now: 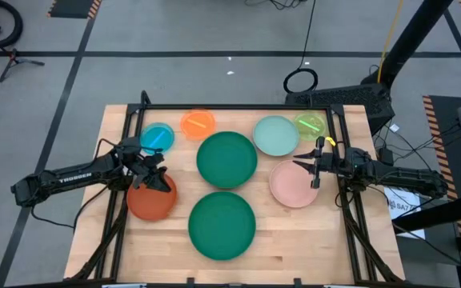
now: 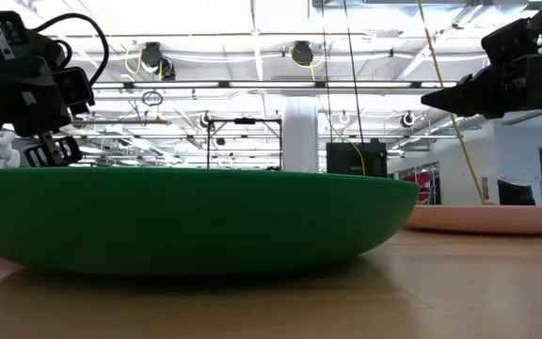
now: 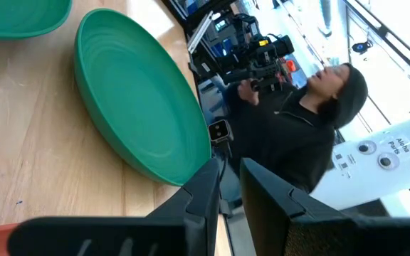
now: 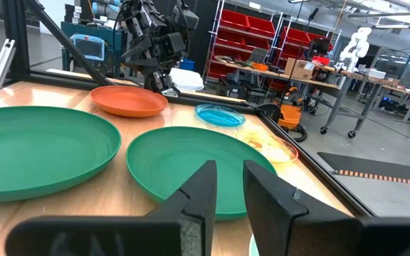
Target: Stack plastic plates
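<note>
Across the table eight plates lie separate, unstacked. My left gripper hovers over the orange-red plate, my right gripper beside the pink plate; both jaws slightly parted, empty. I judge them light, stiff, slippery: pinch the rim.

"TROSSEN" on the left arm

Dark left arm with white lettering; matching right arm trailing black cables.
</note>
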`<control>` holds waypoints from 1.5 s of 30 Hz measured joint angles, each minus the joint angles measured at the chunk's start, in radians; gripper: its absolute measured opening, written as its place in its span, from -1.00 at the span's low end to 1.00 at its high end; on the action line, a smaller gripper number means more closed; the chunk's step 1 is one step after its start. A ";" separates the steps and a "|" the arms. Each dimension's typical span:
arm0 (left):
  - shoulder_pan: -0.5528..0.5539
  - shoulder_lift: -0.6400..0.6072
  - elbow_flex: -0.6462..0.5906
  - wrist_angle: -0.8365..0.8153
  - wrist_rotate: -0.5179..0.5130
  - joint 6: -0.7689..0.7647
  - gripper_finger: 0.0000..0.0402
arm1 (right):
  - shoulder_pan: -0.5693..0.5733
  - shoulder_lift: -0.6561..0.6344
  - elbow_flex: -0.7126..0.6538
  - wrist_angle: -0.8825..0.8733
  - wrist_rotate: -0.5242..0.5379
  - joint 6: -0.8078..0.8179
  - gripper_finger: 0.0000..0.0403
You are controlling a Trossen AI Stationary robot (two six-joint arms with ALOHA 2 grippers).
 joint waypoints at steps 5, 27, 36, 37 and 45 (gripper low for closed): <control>0.000 0.000 0.000 0.000 0.000 0.000 -0.68 | 0.000 0.000 0.000 0.000 0.000 0.000 -0.68; 0.000 0.000 0.000 0.001 0.006 0.021 -0.68 | 0.000 0.001 0.000 0.034 0.080 0.419 -0.68; 0.000 0.000 0.000 0.001 0.005 0.026 -0.68 | 0.046 0.069 0.030 0.203 0.051 0.613 -0.69; 0.000 0.000 0.000 0.001 0.005 0.028 -0.68 | 0.054 0.088 0.039 0.198 0.051 0.619 -0.69; 0.000 0.000 0.000 0.001 0.005 0.028 -0.68 | 0.122 0.270 0.173 0.196 0.055 0.663 -0.69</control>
